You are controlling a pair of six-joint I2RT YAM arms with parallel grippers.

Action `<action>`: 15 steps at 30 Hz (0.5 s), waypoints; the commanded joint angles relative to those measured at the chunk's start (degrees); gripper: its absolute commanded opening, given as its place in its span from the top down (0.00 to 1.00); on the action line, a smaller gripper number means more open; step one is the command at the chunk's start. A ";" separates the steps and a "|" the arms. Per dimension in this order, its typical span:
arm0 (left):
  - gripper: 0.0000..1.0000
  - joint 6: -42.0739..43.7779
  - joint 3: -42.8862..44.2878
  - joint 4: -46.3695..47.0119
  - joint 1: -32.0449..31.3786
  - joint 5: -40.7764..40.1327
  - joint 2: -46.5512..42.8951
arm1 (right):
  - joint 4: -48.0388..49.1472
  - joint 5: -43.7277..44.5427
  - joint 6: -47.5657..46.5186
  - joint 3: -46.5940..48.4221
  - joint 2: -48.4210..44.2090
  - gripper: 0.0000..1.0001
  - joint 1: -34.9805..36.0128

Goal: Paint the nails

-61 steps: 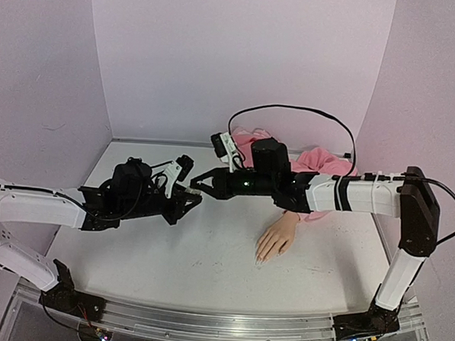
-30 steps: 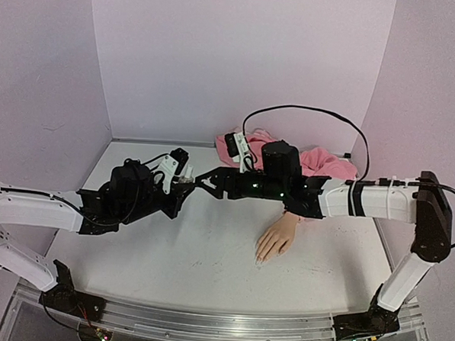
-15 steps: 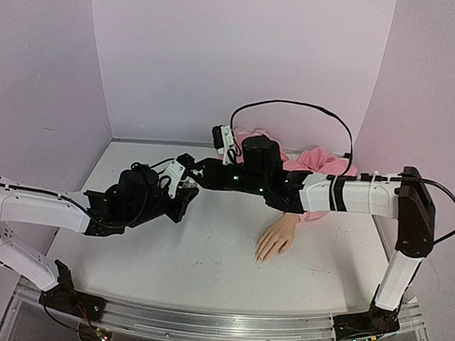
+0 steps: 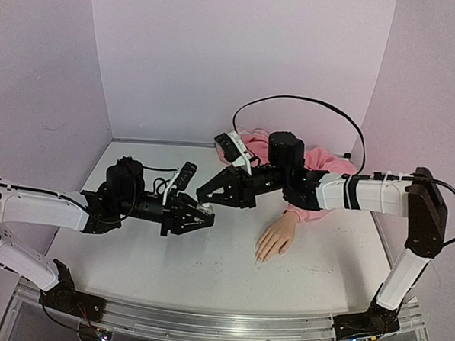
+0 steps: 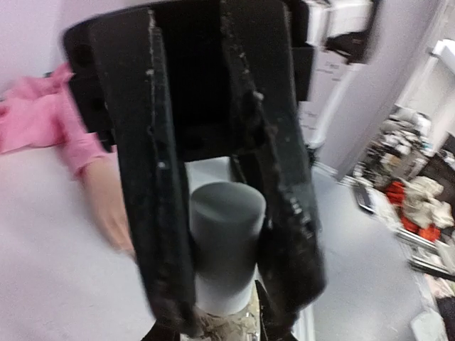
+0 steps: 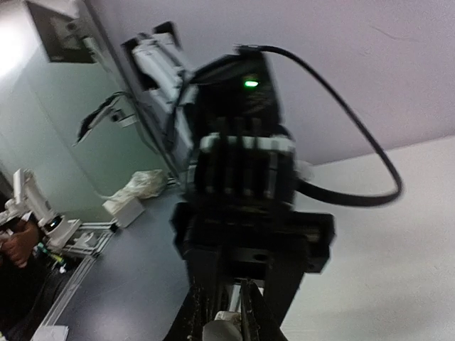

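The beige mannequin hand (image 4: 276,238) lies palm down right of the middle, and its pale nails (image 4: 259,258) point toward the near edge. Its pink sleeve (image 4: 319,164) runs back right. My left gripper (image 4: 204,217) is shut on a small clear bottle (image 4: 205,209) with a grey cap, held above the table left of the hand. In the left wrist view the cap (image 5: 226,227) sits tight between the fingers (image 5: 153,213). My right gripper (image 4: 205,198) meets it from the right. Its fingertips (image 6: 202,320) close round the grey cap (image 6: 220,332).
The pink hoodie is bunched against the back wall (image 4: 252,137). A black cable (image 4: 307,102) loops above the right arm. Lilac walls close in the white table (image 4: 169,267) on three sides. The blurred hand (image 5: 106,206) and sleeve (image 5: 35,121) show in the left wrist view.
Both grippers have stayed joined at the bottle. From half a second ago they have moved together nearer and to the right, closer to the mannequin hand. The hand has not moved.
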 commanded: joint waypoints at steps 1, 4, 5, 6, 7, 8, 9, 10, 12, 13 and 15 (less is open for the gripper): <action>1.00 -6.81 0.46 20.95 0.68 21.87 -0.62 | 2.14 -17.97 -5.81 -3.48 -5.13 1.00 2.58; 1.00 -3.17 -1.09 17.59 0.80 8.45 -0.90 | 1.81 -4.87 -4.67 -5.64 -8.01 0.98 1.78; 1.00 -1.77 -1.14 15.17 0.60 2.76 -1.23 | 1.64 0.60 -3.85 -6.24 -9.19 0.86 1.30; 1.00 0.23 -0.81 11.50 0.12 -4.17 -1.83 | 0.88 7.10 -2.93 -6.64 -10.28 0.67 0.89; 1.00 2.47 -0.27 7.13 -1.06 -12.42 -2.54 | -2.04 15.91 -2.65 -6.65 -11.60 0.51 0.65; 1.00 5.57 0.68 3.57 -2.52 -20.44 -2.99 | -4.96 24.32 -2.02 -6.43 -12.78 0.37 0.57; 1.00 8.10 1.53 0.43 -4.40 -27.74 -3.27 | -6.81 32.05 -0.78 -6.36 -13.73 0.23 0.57; 1.00 9.63 2.64 -2.42 -5.32 -35.52 -3.21 | -7.95 36.82 0.24 -6.43 -14.46 0.14 0.57; 1.00 10.17 4.56 -6.71 -5.63 -45.44 -2.51 | -9.78 42.02 2.38 -5.81 -14.93 0.08 0.61; 1.00 10.56 4.90 -7.67 -5.70 -48.29 -2.28 | -10.81 44.28 4.09 -4.94 -14.79 0.08 0.61; 1.00 11.11 4.95 -7.86 -5.84 -51.17 -2.39 | -12.30 45.07 6.76 -3.22 -13.44 0.08 0.70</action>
